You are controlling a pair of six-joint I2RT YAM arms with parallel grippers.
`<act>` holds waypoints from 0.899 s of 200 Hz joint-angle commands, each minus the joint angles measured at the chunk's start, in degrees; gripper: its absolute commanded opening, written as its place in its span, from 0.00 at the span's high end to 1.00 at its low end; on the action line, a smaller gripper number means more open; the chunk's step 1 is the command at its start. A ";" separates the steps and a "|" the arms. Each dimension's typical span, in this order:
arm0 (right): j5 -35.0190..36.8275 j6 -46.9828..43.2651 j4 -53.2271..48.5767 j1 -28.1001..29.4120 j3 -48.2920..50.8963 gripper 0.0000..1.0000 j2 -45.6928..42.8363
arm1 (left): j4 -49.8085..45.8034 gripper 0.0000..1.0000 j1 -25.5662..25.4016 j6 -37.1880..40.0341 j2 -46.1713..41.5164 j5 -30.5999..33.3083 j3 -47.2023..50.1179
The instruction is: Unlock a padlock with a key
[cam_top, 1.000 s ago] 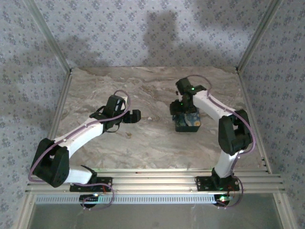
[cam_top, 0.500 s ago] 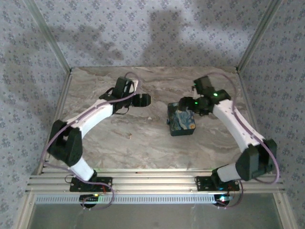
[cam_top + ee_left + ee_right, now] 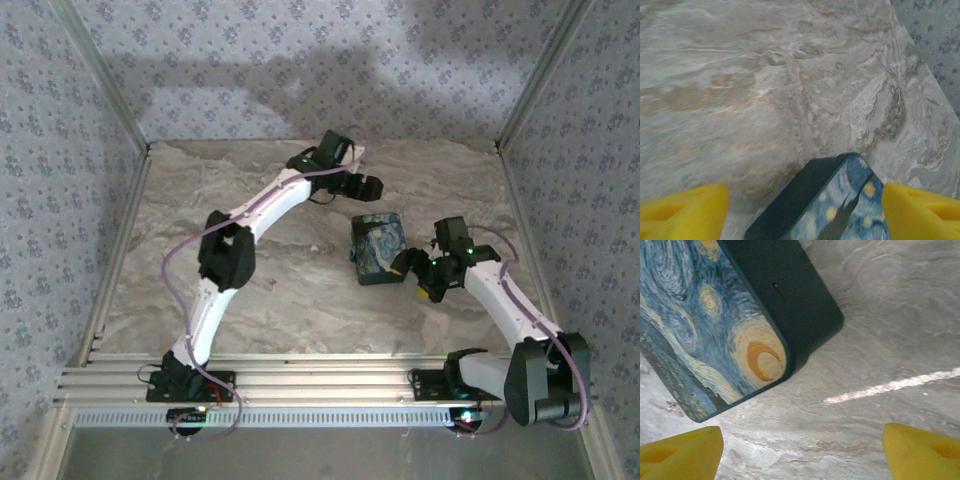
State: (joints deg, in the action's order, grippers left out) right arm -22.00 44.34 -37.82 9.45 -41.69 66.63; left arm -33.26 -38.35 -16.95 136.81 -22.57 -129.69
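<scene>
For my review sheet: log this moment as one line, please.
blue box: flat on table | left gripper: open, empty, near box's far end | right gripper: open, empty, by box's right side

I am holding my left arm stretched far forward, the left gripper (image 3: 365, 185) pointing right, jaws wide apart. I am holding my right arm nearer, the right gripper (image 3: 418, 278) facing left, jaws likewise spread.
</scene>
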 commanded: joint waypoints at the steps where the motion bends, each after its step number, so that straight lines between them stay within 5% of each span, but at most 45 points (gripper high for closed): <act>1: -4.33 3.04 6.09 -0.38 0.95 0.16 1.78 | -12.97 0.20 -0.58 3.76 8.50 -1.72 -13.01; 28: -5.89 2.60 8.24 -0.34 0.78 0.17 5.73 | -17.92 0.22 -0.62 3.79 16.71 -4.16 -23.58; 79: -8.96 3.38 13.69 -0.28 -2.67 0.26 14.47 | -19.91 0.38 -0.48 5.47 13.23 -4.10 -17.25; 143: -9.86 0.52 12.58 0.17 -13.16 0.27 25.99 | -2.74 0.40 2.70 2.34 -7.41 -2.35 19.91; 180: -9.04 -1.61 9.65 6.12 -23.08 0.27 35.30 | 6.43 0.40 7.27 -2.31 -16.87 -3.27 38.55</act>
State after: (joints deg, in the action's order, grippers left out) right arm -34.06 44.12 -29.85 11.70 -58.24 95.50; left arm -29.58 -31.38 -16.60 124.77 -21.61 -100.47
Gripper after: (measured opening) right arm 0.729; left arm 0.600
